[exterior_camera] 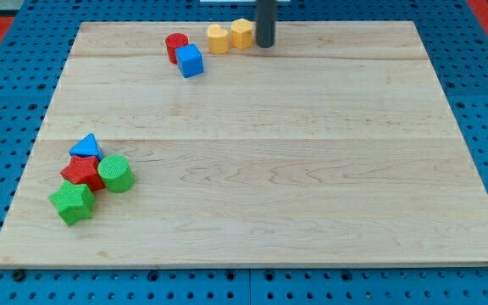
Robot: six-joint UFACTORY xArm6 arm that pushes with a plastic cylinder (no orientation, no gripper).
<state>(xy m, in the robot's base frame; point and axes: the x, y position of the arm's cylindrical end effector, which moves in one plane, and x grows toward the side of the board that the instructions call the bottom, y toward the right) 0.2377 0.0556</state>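
Resting at the view's top edge: my tip (265, 44), no claw visible.
Tip beside yellow hexagonal block (242, 33); second yellow block (218, 38) just left.

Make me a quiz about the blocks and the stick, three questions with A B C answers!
1. Where is my tip?
A. at the view's top, beside a yellow block
B. at the view's bottom
C. among the green blocks

2. How many blocks lie on the board?
A. five
B. eight
C. ten

3. How do the blue cube and the red block near it sit?
A. stacked
B. side by side, touching
C. at opposite edges

Answers: 1 A, it stands right of the yellow block. 2 B, four at the top, four at lower left. 3 B, both rest on the board with no gap.
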